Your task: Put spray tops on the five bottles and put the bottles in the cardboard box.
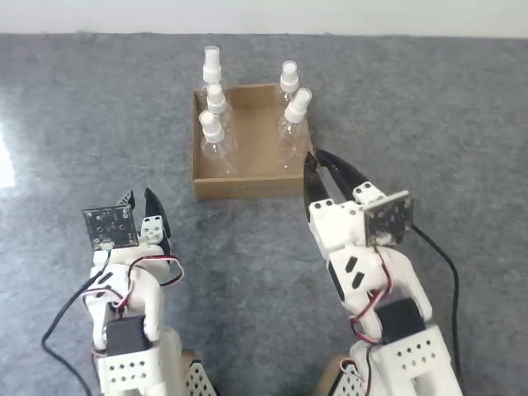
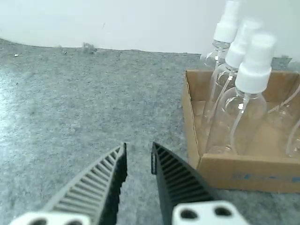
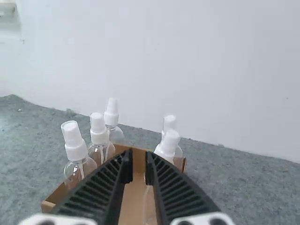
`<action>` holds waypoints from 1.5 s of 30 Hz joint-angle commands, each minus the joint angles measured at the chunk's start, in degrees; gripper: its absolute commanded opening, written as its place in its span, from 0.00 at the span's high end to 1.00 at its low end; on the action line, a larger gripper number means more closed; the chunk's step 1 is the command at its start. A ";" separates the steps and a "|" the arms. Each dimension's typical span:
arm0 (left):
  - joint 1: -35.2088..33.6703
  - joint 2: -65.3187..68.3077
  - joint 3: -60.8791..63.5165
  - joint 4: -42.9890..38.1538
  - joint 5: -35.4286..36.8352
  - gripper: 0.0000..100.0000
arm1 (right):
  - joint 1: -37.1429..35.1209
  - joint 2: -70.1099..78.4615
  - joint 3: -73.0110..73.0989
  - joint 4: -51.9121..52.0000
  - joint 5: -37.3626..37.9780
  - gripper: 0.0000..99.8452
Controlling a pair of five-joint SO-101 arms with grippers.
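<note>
The cardboard box (image 1: 247,188) is seen on the far middle of the table, and five bottles (image 1: 219,153) are stood upright in or at it, long axes vertical, each already fitted with a white spray top (image 1: 211,125). Three are lined along the box's left side and two along its right. Whether the two farthest stand inside the far wall or just behind it cannot be settled from these views. The right gripper (image 1: 313,161) is held nearer, its tips just beside the box's near right corner and pointed at the nearer right-hand bottle (image 1: 293,136). Its jaws are parted only narrowly and nothing is held. The left gripper (image 1: 140,200) is kept well back, to the near left of the box, jaws likewise narrowly apart and empty. Any last nudge is judged to fall to the right arm. The table is covered in grey felt (image 1: 429,124), and a plain white wall (image 3: 211,56) is seen behind.
</note>
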 commanded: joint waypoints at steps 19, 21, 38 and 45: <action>0.35 -0.97 0.40 -2.46 -0.53 0.92 | 0.40 -22.20 3.16 0.22 0.44 0.99; 0.35 -0.97 0.40 -2.46 -0.53 0.92 | 0.40 -22.20 3.16 0.13 2.02 0.99; 0.35 -0.88 0.40 -2.46 -0.62 0.92 | 9.10 -22.11 -0.62 5.14 4.40 0.99; 0.35 -0.88 0.40 -2.46 -0.62 0.92 | 11.82 -22.11 -0.18 11.12 3.96 0.99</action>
